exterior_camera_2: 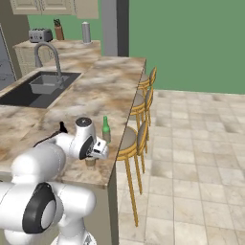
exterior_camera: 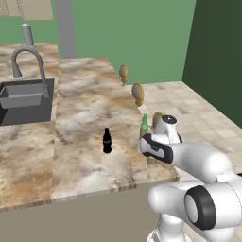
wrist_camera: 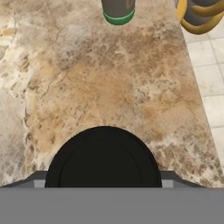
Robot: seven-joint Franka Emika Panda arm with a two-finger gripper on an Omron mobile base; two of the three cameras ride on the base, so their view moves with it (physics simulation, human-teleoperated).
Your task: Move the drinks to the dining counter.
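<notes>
Since the paper cup (wrist_camera: 103, 157) already sits on the dining counter (exterior_camera: 90, 99) right under the gripper (exterior_camera_2: 97, 152), near the green bottle (exterior_camera_2: 105, 128) and black bottle (exterior_camera: 107, 140), its wide-open jaws holding nothing, the arm should lift straight up so it doesn't tip anything.

All three drinks are on the dining counter (exterior_camera: 90, 108), the marbled tan-and-white slab with stools along its edge. The slim green bottle (exterior_camera_2: 105, 128) stands upright close to the stool-side edge. The black cola bottle (exterior_camera: 107, 141) is upright too, further in from that edge. The tan paper cup (exterior_camera_2: 90, 161) sits near the green bottle, its dark lid (wrist_camera: 103, 159) up.
</notes>
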